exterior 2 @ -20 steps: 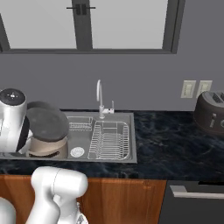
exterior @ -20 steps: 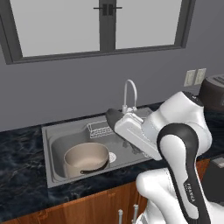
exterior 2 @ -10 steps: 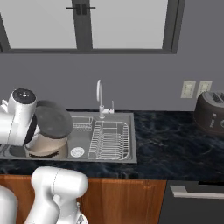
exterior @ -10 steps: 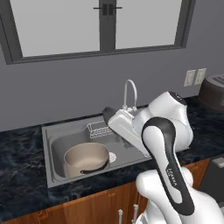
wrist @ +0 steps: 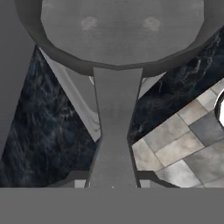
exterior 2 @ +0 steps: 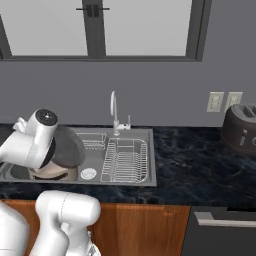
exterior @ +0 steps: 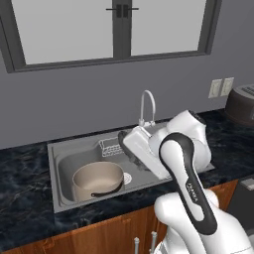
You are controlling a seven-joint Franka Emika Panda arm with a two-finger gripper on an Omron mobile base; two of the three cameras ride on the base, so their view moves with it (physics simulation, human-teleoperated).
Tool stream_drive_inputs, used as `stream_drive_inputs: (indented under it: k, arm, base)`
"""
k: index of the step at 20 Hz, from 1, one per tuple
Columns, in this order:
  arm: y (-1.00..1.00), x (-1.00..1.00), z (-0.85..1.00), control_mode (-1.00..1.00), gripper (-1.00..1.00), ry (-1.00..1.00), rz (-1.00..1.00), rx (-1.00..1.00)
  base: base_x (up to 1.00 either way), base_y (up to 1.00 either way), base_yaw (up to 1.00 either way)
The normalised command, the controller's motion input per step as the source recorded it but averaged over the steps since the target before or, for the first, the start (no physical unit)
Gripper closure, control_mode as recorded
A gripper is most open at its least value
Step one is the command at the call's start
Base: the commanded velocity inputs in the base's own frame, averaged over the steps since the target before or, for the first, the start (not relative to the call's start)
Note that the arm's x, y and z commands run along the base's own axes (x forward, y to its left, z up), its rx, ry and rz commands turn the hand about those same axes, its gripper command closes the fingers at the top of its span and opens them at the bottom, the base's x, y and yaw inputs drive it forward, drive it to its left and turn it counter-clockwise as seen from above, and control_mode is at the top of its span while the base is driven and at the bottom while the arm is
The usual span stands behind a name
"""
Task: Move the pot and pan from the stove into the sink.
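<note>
Pot: the deep round beige pot (exterior: 97, 179) with a dark curved handle stands upright in the left part of the rectangular grey steel sink (exterior: 54, 155), its pale inside facing up.
Pan: the shallow round grey frying pan (wrist: 122, 30) is held in the air over the sink, tilted; in the hand view its long flat handle runs from the bowl straight down to the gripper (wrist: 113, 186). In the right base view its dark round body (exterior 2: 67, 148) hangs just above the pot (exterior 2: 50, 173), at the left end of the basin.
Gripper: clenched on the end of the pan's handle (the finger tips themselves are mostly hidden by the handle), so the pan lies directly ahead of it, bowl farthest away.
Arm: the white arm reaches from the front edge of the desk over the middle of the sink; in the left base view the pan (exterior: 128, 148) shows as a dark edge behind the white hand.
Sink fittings: a curved silver faucet (exterior 2: 114, 111) rises at the back rim; a wire rack (exterior 2: 126, 159) fills the right part of the basin.
Desk: dark marbled desk (exterior 2: 200, 160) surrounds the sink; a dark toaster (exterior 2: 241, 127) sits near its right back edge.
</note>
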Motion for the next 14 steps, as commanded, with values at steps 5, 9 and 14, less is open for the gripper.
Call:
stream_drive_inputs:
  k: [5,9,14]
  arm:
    - [0.00,0.16,-0.32,-1.00,1.00,0.06,-0.07,0.08]
    - [0.00,0.37,-0.34,-1.00,1.00,0.05,-0.08,0.08]
    - [0.03,0.53,-0.30,-1.00,1.00,0.04,-0.07,0.08]
  base:
    - [0.00,0.00,0.00]
    - [0.00,0.00,0.00]
    - [0.00,0.00,0.00]
